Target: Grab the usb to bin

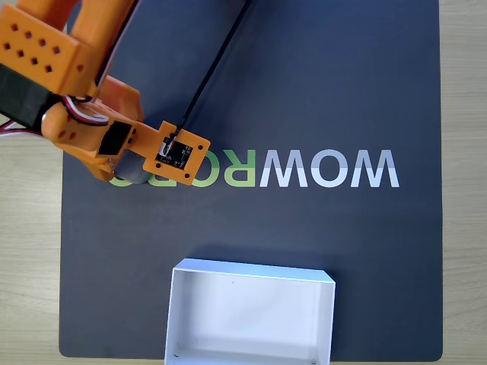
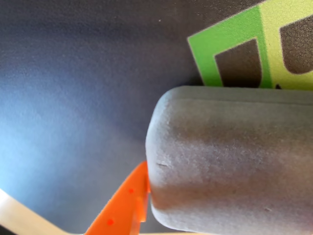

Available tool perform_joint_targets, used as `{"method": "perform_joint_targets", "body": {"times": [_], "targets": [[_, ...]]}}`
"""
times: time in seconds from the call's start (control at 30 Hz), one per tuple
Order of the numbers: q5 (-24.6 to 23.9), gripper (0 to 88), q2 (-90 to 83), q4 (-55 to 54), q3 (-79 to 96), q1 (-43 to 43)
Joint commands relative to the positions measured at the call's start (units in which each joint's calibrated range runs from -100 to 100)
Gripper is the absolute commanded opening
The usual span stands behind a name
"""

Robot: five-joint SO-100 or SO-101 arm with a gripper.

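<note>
In the fixed view, the orange arm (image 1: 72, 84) is seen reaching in from the upper left over a dark mat (image 1: 319, 91) laid on a light wooden table (image 1: 464, 190). The gripper (image 1: 122, 169) is lowered at the left end of the white and green lettering (image 1: 304, 169) printed on the mat. A small part of the gray usb block (image 1: 131, 170) is visible beneath the wrist assembly, resting on the mat over the green letters. In the wrist view, the usb block (image 2: 230, 161) is seen close up with its rounded corner and matte surface, and one orange finger (image 2: 124, 208) is observed touching its lower left edge. The opposite finger is not visible, so whether the fingers are clamped on the block cannot be told. A black cable (image 1: 209, 76) is run over the mat, apart from the arm, to a small board at the wrist. The white bin (image 1: 173, 319) is located at the bottom centre of the mat, well apart from the block.
</note>
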Motion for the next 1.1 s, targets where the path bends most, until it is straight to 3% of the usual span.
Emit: {"method": "perform_joint_targets", "body": {"times": [0.0,0.37,0.47,0.73,1.07], "targets": [[0.1,15.9,-1.3,-0.2,-2.1,-0.1],[0.2,15.9,-15.6,-0.9,-2.2,-7.1],[0.2,15.7,-28.0,-8.9,-2.2,-14.5],[-0.2,15.7,-41.9,-18.5,-1.3,-21.1],[-0.4,15.7,-49.9,-6.6,0.9,-25.0]]}}
